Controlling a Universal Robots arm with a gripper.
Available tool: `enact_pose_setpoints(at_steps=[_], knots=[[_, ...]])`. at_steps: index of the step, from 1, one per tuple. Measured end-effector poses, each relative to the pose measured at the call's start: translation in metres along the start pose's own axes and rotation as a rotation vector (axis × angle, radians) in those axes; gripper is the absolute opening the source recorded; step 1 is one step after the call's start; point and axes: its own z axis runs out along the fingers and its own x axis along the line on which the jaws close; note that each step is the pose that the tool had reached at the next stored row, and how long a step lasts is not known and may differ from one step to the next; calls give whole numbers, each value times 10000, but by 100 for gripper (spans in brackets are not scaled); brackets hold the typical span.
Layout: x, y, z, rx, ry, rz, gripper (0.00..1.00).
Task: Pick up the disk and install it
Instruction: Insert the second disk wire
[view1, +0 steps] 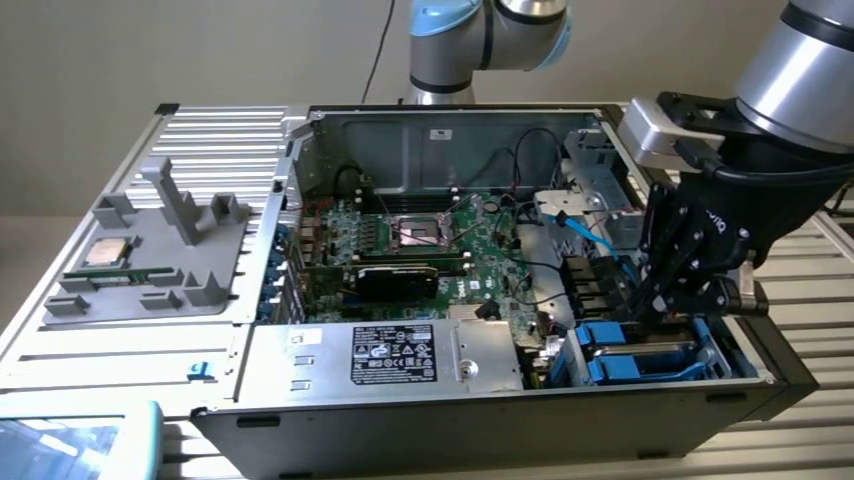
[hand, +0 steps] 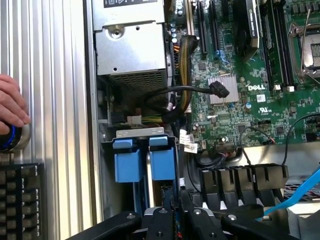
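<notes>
Disk (hand: 150, 165) in blue carrier sits beside the Dell-marked motherboard (hand: 250, 75).

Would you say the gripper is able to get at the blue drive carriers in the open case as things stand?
Probably yes: the case stands open, and the gripper hangs just above the blue drive carriers, with nothing seen between them.

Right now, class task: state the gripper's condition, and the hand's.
Black gripper: shut, down in the blue plastic drive bay; whether it holds anything cannot be told.
Person's hand: resting on a blue-ringed knob.
</notes>
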Motion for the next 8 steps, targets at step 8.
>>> enact_pose_setpoints(at_steps=[8], knots=[[1,12,33,107,-11,3,16]])
